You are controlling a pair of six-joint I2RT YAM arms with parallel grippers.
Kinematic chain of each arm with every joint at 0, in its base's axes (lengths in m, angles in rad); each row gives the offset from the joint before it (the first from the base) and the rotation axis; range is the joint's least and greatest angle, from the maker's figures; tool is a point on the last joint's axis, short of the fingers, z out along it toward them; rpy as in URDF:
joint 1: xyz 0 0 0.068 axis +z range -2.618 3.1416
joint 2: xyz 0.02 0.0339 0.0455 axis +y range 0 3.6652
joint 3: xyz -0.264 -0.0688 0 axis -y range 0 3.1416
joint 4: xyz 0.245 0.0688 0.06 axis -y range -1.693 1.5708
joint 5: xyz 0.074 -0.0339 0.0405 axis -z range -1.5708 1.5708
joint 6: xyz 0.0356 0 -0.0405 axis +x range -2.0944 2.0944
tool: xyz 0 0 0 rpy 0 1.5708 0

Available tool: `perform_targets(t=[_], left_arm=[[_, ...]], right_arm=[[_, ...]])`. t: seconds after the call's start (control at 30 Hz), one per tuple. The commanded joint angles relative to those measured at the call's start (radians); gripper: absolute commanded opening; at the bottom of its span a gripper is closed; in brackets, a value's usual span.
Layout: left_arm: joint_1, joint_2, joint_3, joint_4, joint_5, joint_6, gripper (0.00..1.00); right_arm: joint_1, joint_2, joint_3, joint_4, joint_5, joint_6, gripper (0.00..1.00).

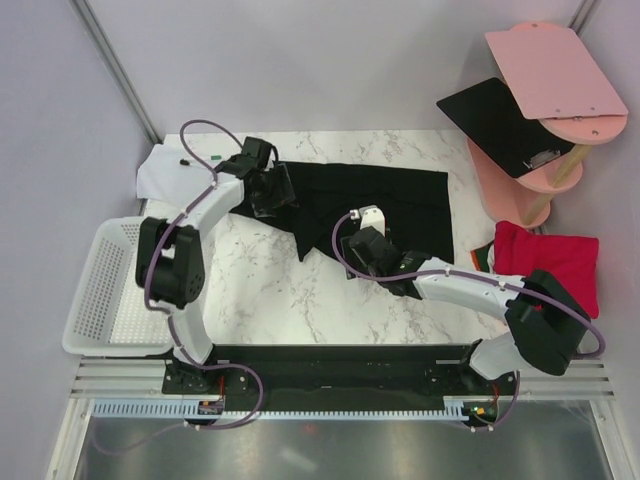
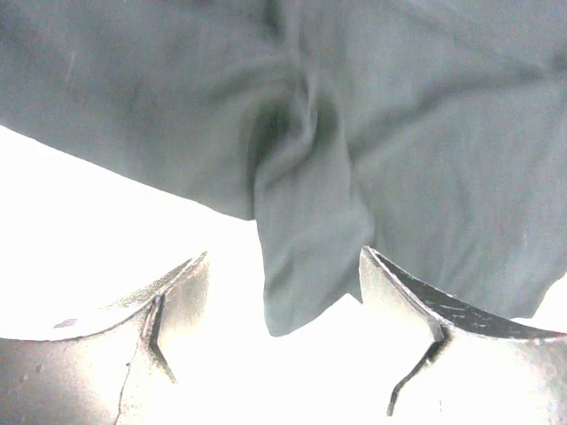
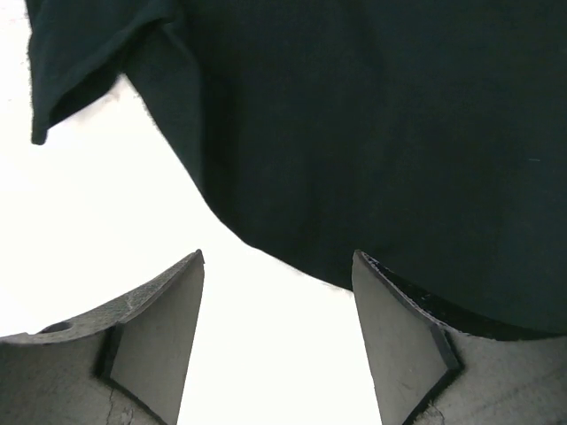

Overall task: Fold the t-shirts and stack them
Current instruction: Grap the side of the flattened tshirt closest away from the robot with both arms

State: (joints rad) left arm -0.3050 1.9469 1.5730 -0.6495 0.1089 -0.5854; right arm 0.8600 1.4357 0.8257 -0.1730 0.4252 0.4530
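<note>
A black t-shirt (image 1: 400,195) lies spread on the marble table, with its left part bunched. My left gripper (image 1: 274,192) hovers over that bunched left edge. In the left wrist view it (image 2: 284,257) stands open, and a loose fold of the black cloth (image 2: 306,257) reaches down between its fingers, held by neither. My right gripper (image 1: 358,233) is at the shirt's near edge, also open (image 3: 277,257). The cloth's hem (image 3: 354,177) lies just ahead of it, next to the right finger (image 3: 390,328). A folded red t-shirt (image 1: 550,262) lies at the right, with green and orange cloth (image 1: 481,258) showing at its left edge.
A white basket (image 1: 100,290) stands at the table's left edge. White paper (image 1: 170,175) with a marker (image 1: 184,161) lies at the back left. At the back right is a pink stand (image 1: 545,70) with a flat black board (image 1: 495,125) on it.
</note>
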Motion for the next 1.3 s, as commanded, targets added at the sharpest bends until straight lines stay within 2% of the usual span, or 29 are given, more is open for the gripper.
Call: perform_targets(t=[0.0,0.03,0.1,0.17,0.23,0.5,0.63,0.7,0.73,0.77,0.8,0.9,1.07,1.17,1.27], left_arm=[[0.001,-0.210,-0.206,0.124,0.031,-0.011,0.72],[0.001,-0.262,-0.302,0.152,0.044,-0.025,0.71],[0.000,-0.302,-0.388,0.204,0.078,-0.068,0.66],[0.000,-0.344,-0.508,0.301,0.123,-0.115,0.60],[-0.005,-0.358,-0.614,0.417,0.202,-0.158,0.58],[-0.042,-0.273,-0.696,0.551,0.238,-0.208,0.61],[-0.065,-0.211,-0.683,0.600,0.224,-0.231,0.61],[-0.069,-0.177,-0.676,0.622,0.203,-0.243,0.52],[-0.071,-0.169,-0.671,0.626,0.199,-0.243,0.40],[-0.069,-0.167,-0.668,0.625,0.192,-0.243,0.08],[-0.069,-0.169,-0.666,0.623,0.190,-0.241,0.02],[-0.072,-0.245,-0.668,0.607,0.154,-0.231,0.02],[-0.092,-0.380,-0.543,0.414,0.071,-0.159,0.02],[-0.102,-0.349,-0.403,0.352,0.061,-0.126,0.02],[-0.103,-0.213,-0.227,0.286,0.096,-0.094,0.02]], right_arm=[[-0.004,0.054,0.039,0.112,-0.097,0.029,0.75],[-0.003,0.066,0.047,0.137,-0.111,0.029,0.75],[-0.004,0.104,0.076,0.153,-0.140,0.039,0.75],[-0.009,0.129,0.096,0.167,-0.154,0.055,0.75],[-0.015,0.129,0.115,0.167,-0.154,0.068,0.75],[-0.071,-0.012,0.083,0.144,-0.129,0.062,0.75],[-0.096,-0.057,0.058,0.133,-0.128,0.061,0.75],[-0.104,-0.067,0.050,0.125,-0.132,0.058,0.75],[-0.105,-0.069,0.049,0.122,-0.134,0.056,0.75],[-0.107,-0.070,0.046,0.121,-0.134,0.053,0.75],[-0.105,-0.073,0.041,0.113,-0.132,0.052,0.75],[-0.108,-0.084,0.021,0.110,-0.126,0.046,0.76],[-0.124,-0.087,-0.007,0.116,-0.120,0.042,0.76],[-0.131,-0.074,-0.016,0.121,-0.129,0.046,0.76],[-0.136,-0.058,-0.017,0.128,-0.143,0.049,0.76]])
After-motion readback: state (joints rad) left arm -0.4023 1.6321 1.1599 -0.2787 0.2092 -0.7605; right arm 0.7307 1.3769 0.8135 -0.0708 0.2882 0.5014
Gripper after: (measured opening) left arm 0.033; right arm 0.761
